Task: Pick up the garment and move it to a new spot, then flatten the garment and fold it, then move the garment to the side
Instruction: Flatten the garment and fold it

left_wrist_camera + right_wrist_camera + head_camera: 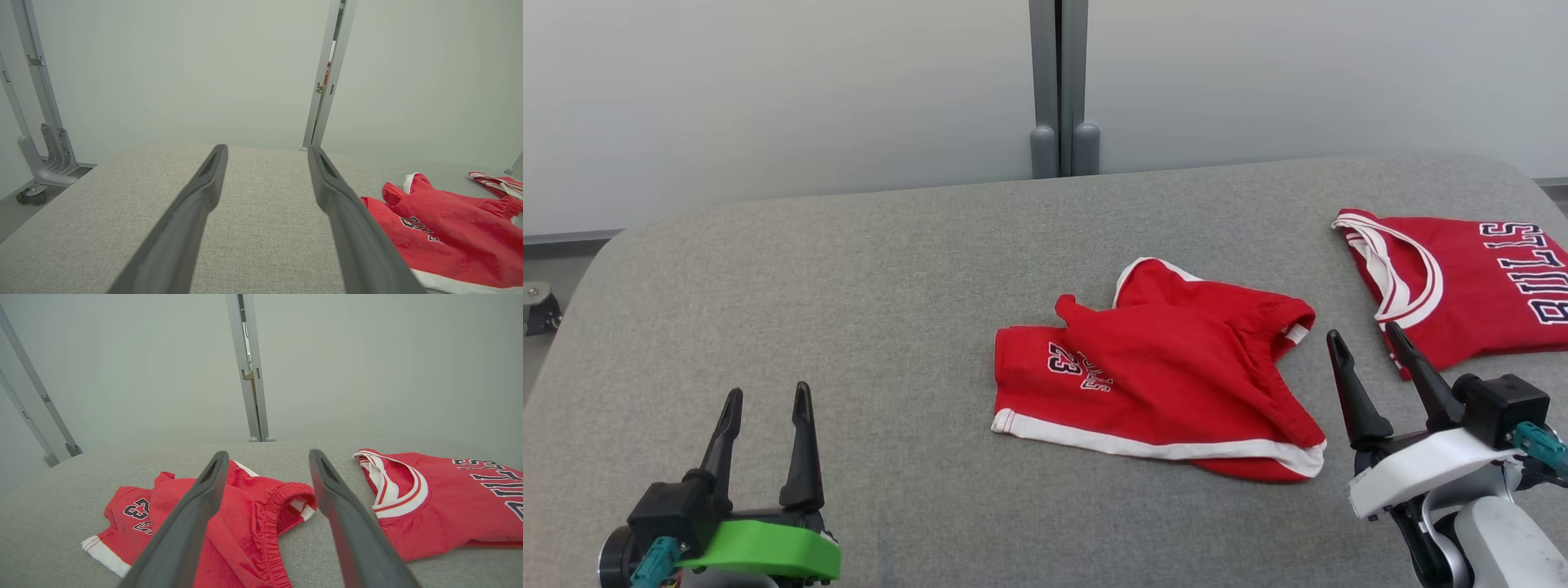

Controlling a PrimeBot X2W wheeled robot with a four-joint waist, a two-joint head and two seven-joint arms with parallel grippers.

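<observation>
Shorts point(1160, 384): red with a white hem and a dark "23", lying rumpled near the middle of the table point(849, 286). One part is folded over the rest, and the elastic waistband is turned toward the right.
Table: covered in grey cloth, with rounded far corners.
Left gripper point(768, 390): fingers spread apart and holding nothing. It hovers over bare cloth at the near left, well apart from the shorts.
Right gripper point(1363, 331): fingers spread apart and empty. It sits just beside the right edge of the shorts, between them and the jersey point(1470, 286). It does not touch the cloth.
Jersey: red with a white-trimmed neck opening and dark lettering. It lies flat at the far right of the table, apart from the shorts and cut off by the edge of the head view.
Background: a pale wall with a grey post point(1062, 82) behind the table.
</observation>
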